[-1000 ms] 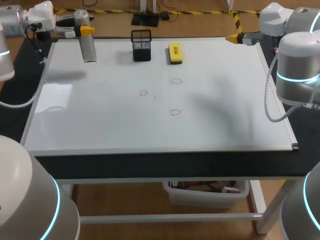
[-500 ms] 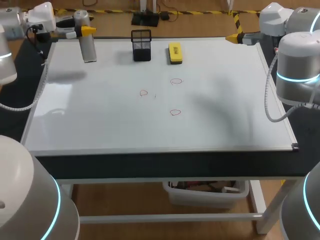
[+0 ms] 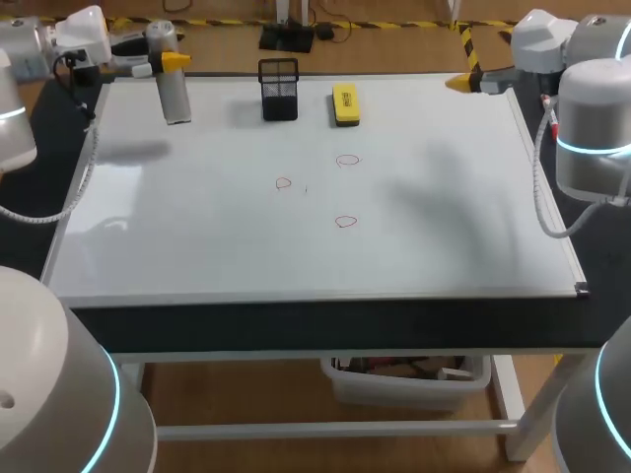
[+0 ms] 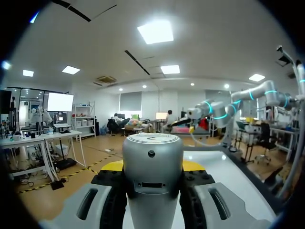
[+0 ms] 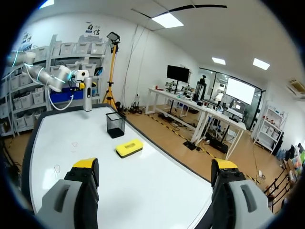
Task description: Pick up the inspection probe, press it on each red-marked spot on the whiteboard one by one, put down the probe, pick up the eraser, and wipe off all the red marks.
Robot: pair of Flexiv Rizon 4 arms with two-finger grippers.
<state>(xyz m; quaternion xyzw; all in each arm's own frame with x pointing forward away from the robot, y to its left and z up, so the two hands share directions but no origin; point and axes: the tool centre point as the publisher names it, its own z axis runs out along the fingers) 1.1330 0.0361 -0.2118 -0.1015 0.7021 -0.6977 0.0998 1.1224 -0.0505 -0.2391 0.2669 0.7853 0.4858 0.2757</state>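
So the left gripper (image 3: pixel 170 61) is up at the far left corner of the whiteboard (image 3: pixel 444 197), clamped on the inspection probe (image 3: pixel 175 94), a silver cylinder held pretty much upright. In the left wrist view the probe fills the gap between the 2 fingers, with yellow peeking out on either side of it. Its lower end is well clear of the board surface near the corner. The right gripper (image 3: pixel 463 81) sits over the far right corner of the board, and the right wrist view shows its 2 yellow-tipped fingers spread wide with nothing between them, just bare board ahead. The yellow eraser (image 3: pixel 345 103) is lying flat along the far edge, roughly mid-board, and just beside it on the left stands a black mesh pen cup (image 3: pixel 279 89). All 3 red marks are there around the middle of the board: 1 to the left (image 3: pixel 284 183), 1 farther back (image 3: pixel 348 160) and 1 nearest the front (image 3: pixel 345 222), each a small red loop, well apart from both grippers.
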